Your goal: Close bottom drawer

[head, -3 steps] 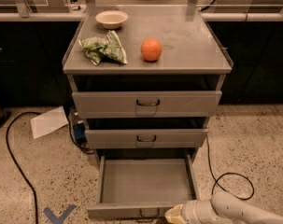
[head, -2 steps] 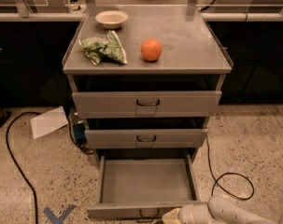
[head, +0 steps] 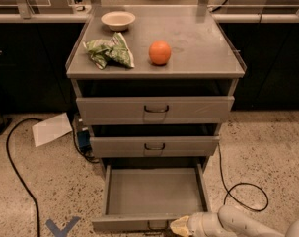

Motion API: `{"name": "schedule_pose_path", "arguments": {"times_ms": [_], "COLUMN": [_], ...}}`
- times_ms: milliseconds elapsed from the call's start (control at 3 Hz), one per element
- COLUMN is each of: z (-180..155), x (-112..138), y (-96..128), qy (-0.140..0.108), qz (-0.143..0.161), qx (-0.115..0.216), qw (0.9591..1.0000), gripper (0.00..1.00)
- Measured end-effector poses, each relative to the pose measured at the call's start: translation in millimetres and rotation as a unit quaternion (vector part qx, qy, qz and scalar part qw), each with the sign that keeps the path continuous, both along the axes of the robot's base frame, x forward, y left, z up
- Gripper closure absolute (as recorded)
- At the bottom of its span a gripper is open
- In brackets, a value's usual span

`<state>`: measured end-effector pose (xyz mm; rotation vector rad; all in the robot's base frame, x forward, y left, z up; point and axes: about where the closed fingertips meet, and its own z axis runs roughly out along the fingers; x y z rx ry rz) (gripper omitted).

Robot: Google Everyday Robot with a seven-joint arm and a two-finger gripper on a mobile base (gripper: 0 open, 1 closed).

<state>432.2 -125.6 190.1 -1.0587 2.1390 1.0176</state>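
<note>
The bottom drawer (head: 154,189) of the grey metal cabinet is pulled far out, an empty shallow tray with a low front panel (head: 129,223) and a small dark handle (head: 157,225). The middle drawer (head: 154,146) and top drawer (head: 154,110) above it stand slightly out. My gripper (head: 181,226), on a white arm coming in from the lower right, sits at the bottom drawer's front panel, just right of the handle.
On the cabinet top lie a white bowl (head: 118,19), a green crumpled bag (head: 109,51) and an orange (head: 160,52). Black cables (head: 238,191) and a sheet of paper (head: 51,129) lie on the floor. Blue tape (head: 62,227) marks the floor at left.
My gripper and arm have slid a little to the left along the bottom drawer's front, closer to the handle. The drawer has not visibly moved.
</note>
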Motion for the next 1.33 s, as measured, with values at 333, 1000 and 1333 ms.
{"name": "schedule_pose_path", "arguments": {"times_ms": [333,1000,1333], "z": [0.0,-16.8,-17.0], "x": [0.0,37.6,37.8], "y": [0.0,9.6,9.7], "qy": [0.000,0.008,0.009], "qz": [0.000,-0.001,-0.001], "qx": [0.000,-0.020,-0.019], "qw": [1.0000,0.9998,0.9998], "gripper": [1.00,1.00,1.00]}}
